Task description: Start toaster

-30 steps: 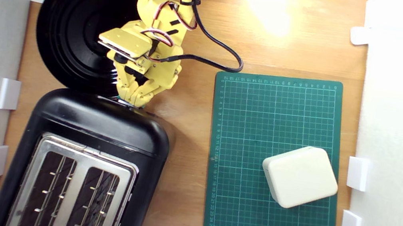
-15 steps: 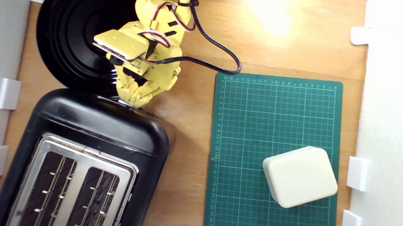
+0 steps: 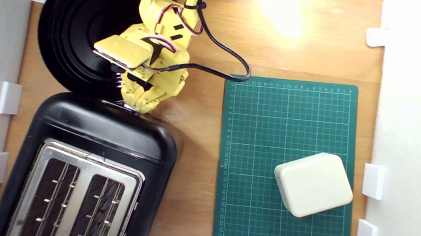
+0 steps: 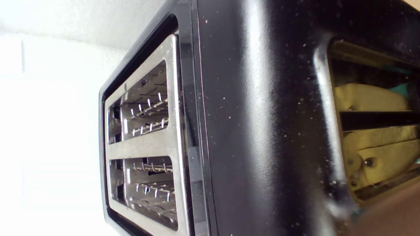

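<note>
A yellow plastic robot arm reaches down with its end effector (image 3: 137,107) at the end face of a large black toaster (image 3: 106,135), which stands at the near corner of a wooden desk (image 3: 216,30) on the exterior view's left, its end just beside a round black plate (image 3: 78,21). The end effector's fingers appear drawn close together at the toaster's edge, where a sliver of teal, the fingertips' own covering, shows; whether they pinch the lever or merely press on it cannot be told. The wrist view gives the toaster's slotted top and, at the right edge, a reflection of yellow parts in the glossy shell (image 4: 262,131), with a teal patch beside them. The step in hand looks to be pushing the lever down, and doing it well would call for a straight push along the lever's slot, the tips squarely on the small tab so they do not slide off, and steady pressure until it latches, without shoving the toaster across the smooth desk. The toaster is rounded and shiny, dusted with pale specks, with a brushed metal top and two slots lined with wire guides, both apparently empty. To the exterior view's right, a gridded green cutting mat (image 3: 278,116) lies flat, carrying a small cream box (image 3: 313,184) with soft rounded corners.
</note>
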You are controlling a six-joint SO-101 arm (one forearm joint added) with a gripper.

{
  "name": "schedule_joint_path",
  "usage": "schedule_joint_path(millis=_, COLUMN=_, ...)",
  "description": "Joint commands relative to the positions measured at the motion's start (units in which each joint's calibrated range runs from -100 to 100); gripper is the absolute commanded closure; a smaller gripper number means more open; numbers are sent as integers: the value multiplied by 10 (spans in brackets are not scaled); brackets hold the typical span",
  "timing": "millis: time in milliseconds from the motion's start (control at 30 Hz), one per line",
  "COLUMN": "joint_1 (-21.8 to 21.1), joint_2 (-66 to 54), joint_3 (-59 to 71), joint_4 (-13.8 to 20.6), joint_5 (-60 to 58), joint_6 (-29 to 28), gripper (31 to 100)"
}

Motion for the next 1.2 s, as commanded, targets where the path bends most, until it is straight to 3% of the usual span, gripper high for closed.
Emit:
schedule_joint_path(millis=0, joint_1=8, joint_2=3, joint_3=-21, joint_4=0, joint_5=-4, joint_6=-2, gripper=989)
schedule_joint_path(millis=567, joint_1=7, joint_2=1, joint_3=-220, joint_4=-4, joint_5=228, joint_6=-3, gripper=989)
schedule_joint_path(millis=933, joint_1=4, joint_2=-73, joint_3=-306, joint_4=-2, joint_5=238, joint_6=0, gripper=989)
schedule_joint_path(millis=1167, joint_1=-16, joint_2=-194, joint_3=-262, joint_4=-9, joint_5=238, joint_6=5, gripper=989)
